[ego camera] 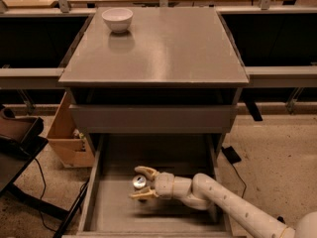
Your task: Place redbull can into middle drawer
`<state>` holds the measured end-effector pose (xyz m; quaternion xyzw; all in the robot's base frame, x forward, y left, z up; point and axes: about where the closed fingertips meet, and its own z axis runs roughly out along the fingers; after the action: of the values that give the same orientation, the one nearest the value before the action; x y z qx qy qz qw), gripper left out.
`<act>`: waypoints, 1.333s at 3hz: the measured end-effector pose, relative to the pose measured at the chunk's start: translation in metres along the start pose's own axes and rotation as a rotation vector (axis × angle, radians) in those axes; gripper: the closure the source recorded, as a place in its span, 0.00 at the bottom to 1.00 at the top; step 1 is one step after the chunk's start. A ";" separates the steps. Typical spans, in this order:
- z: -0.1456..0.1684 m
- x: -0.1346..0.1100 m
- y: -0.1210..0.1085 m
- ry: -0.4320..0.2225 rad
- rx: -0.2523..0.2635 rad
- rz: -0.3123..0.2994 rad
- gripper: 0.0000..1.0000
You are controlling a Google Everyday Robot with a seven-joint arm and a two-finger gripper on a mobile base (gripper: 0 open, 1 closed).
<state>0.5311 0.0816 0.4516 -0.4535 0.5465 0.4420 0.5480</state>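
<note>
The redbull can [139,182] shows its shiny silver top and stands low inside the open middle drawer [163,217], left of the drawer's centre. My gripper [140,183] reaches in from the lower right on its white arm. Its two tan fingers [144,171] are spread open around the can on the far and near sides. The can's base is hidden, so I cannot tell whether it rests on the grey floor.
A white bowl [117,19] sits at the back left of the cabinet top [163,48]. The drawer above shows only its grey front panel [151,119]. A cardboard box [67,138] stands left of the cabinet, and a dark chair [17,138] is at far left.
</note>
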 end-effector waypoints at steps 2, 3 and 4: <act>0.000 0.000 0.000 0.000 0.000 0.000 0.00; -0.009 -0.027 -0.001 0.018 -0.008 -0.032 0.00; -0.031 -0.063 -0.001 0.069 -0.014 -0.061 0.00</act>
<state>0.5255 0.0521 0.5150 -0.4886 0.5479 0.4132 0.5389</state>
